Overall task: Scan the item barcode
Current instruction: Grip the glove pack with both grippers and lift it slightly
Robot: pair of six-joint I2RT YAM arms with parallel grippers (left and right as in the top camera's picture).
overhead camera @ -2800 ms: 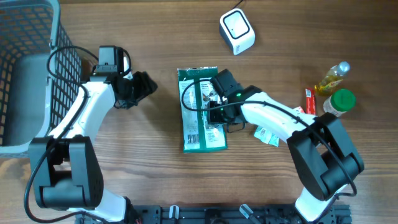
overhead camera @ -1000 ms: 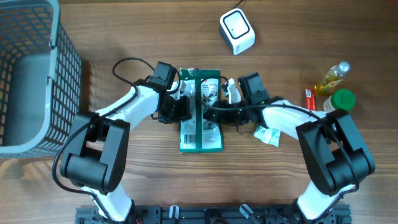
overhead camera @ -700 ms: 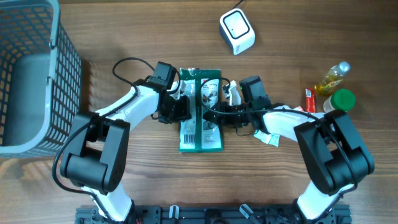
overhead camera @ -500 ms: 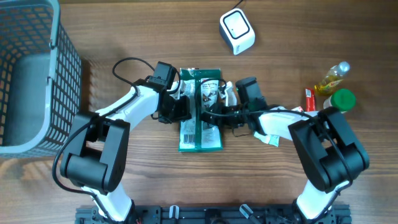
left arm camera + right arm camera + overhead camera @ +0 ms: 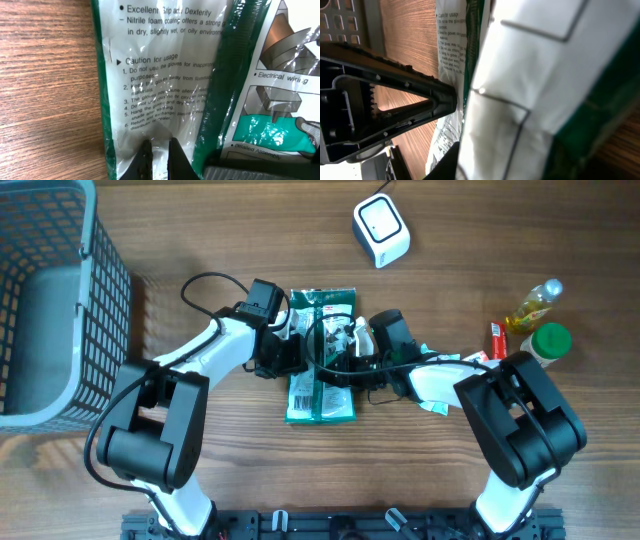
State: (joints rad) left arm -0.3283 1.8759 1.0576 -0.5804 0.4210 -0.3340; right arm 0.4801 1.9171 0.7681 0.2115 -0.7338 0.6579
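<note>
The packet of gloves (image 5: 320, 385) lies on the worktop (image 5: 200, 480) between the two arms, printed back upward and its film puckered in the middle. It sits below the scanner (image 5: 381, 230) and well apart from it. The left fingers (image 5: 144, 162) are closed tight on the white printed panel in from the packet's left edge. They pinch the printed panel rather than the bulky middle, probably because the flat panel is the easiest part to catch and gives a hold for lifting that side. The left arm (image 5: 215, 345) comes in from the left, elbow folded, wrist low and close to the worktop. The right arm (image 5: 435, 377) reaches in from the opposite side, its wrist over the packet's right half, so the two face each other across it. In the right wrist view the packet fills much of the picture, with only a dark sliver of the right fingers (image 5: 442, 165) showing, so I cannot tell how wide they stand or whether they hold the film. Working one packet from both sides looks like a way to raise it and turn it toward the scanner, a step not yet done. The basket (image 5: 45, 300) stands off to the left.
</note>
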